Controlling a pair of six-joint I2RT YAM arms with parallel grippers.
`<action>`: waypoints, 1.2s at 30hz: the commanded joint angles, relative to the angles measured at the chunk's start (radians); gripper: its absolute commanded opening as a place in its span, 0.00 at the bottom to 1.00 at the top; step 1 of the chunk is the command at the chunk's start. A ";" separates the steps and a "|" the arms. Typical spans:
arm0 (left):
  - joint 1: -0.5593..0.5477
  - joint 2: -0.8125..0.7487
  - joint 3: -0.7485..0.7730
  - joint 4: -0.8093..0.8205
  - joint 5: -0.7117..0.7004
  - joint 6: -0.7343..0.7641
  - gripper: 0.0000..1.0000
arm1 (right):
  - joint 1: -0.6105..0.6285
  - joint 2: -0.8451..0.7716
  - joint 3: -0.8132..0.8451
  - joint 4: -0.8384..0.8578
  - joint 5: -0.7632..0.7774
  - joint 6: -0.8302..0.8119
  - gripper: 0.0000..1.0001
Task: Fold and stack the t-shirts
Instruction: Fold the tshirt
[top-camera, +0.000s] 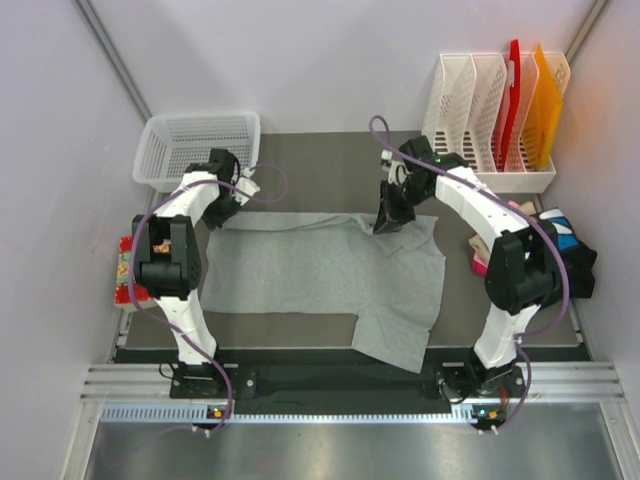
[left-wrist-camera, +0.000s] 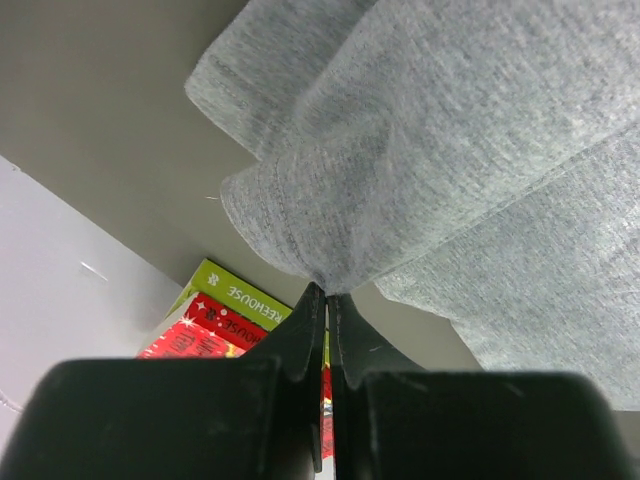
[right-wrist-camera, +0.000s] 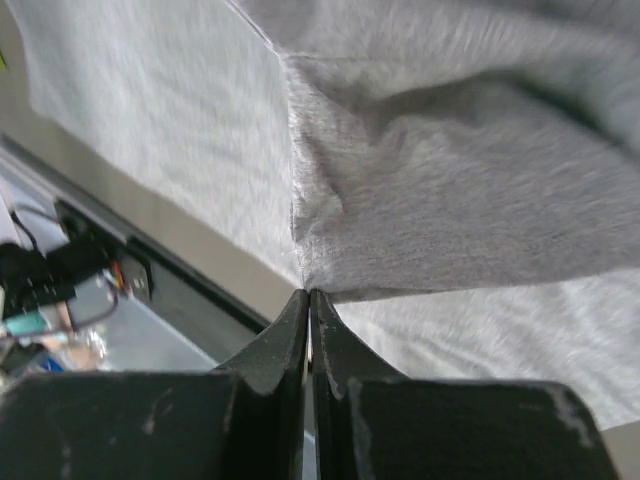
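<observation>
A light grey t-shirt (top-camera: 320, 275) lies spread across the middle of the table, one sleeve reaching toward the near edge. At its far left corner my left gripper (top-camera: 229, 211) is shut, pinching a bunched fold of the grey cloth (left-wrist-camera: 400, 170) at the fingertips (left-wrist-camera: 327, 293). My right gripper (top-camera: 391, 222) is shut on the shirt's far right edge, the cloth (right-wrist-camera: 450, 190) gathered at its tips (right-wrist-camera: 309, 291) and lifted slightly off the layer below. More t-shirts (top-camera: 560, 250), black, blue-and-white, pink and tan, sit in a heap at the table's right edge.
A white mesh basket (top-camera: 196, 148) stands at the far left corner. White file racks (top-camera: 495, 120) with red and orange folders are at the far right. A red and green box (top-camera: 124, 268) lies off the table's left edge, and it shows under the left gripper (left-wrist-camera: 225, 315).
</observation>
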 joint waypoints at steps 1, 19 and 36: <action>-0.001 -0.064 -0.031 0.022 -0.001 0.025 0.00 | 0.040 -0.099 -0.135 -0.047 -0.061 -0.030 0.02; -0.001 -0.092 -0.063 0.041 -0.014 0.050 0.00 | -0.170 -0.167 -0.169 -0.054 0.207 -0.004 0.22; 0.011 -0.201 -0.144 -0.027 -0.037 0.068 0.40 | -0.218 0.080 -0.126 0.059 0.131 -0.010 0.23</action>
